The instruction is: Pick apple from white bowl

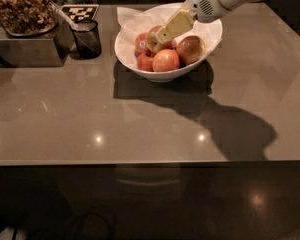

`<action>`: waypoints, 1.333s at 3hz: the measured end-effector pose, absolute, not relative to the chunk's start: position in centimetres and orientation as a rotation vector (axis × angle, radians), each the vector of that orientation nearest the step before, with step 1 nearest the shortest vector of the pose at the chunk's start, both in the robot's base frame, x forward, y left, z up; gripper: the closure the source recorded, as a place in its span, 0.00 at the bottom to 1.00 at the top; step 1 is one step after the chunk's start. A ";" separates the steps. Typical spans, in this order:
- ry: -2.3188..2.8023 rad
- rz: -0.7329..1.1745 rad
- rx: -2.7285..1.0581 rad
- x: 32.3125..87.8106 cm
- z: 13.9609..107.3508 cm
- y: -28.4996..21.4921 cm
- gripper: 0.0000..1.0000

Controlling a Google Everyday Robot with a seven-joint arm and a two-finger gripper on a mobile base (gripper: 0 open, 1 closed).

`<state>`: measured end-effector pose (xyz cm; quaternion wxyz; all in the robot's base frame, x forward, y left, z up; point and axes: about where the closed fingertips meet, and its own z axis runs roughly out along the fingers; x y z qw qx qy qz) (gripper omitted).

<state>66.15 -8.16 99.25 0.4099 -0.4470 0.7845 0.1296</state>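
Note:
The white bowl [162,76] stands at the back middle of the brown table, lined with crumpled white paper [131,19] and holding several apples. A red apple with a golden-yellow blush [151,43] lies in the upper middle of the pile. My gripper [166,32] comes in from the upper right, reaches down into the bowl and lies right against this apple, hiding part of it. A rounder red-yellow apple [166,60] lies at the front, a darker one [191,49] at the right and redder ones [141,42] at the left.
A small dark mesh cup [87,38] stands left of the bowl. Further left is a dark box [25,51] topped with a dish of nuts [21,8]. A black-and-white marker card [79,11] lies behind the cup. The table's front edge [150,162] runs across the view.

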 end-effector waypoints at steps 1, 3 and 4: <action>1.970 0.336 -1.141 68.1 98.4 -6.2 0.30; 1.993 0.353 -1.146 71.0 96.8 -4.8 0.30; 2.013 0.363 -1.142 71.7 95.9 -4.8 0.32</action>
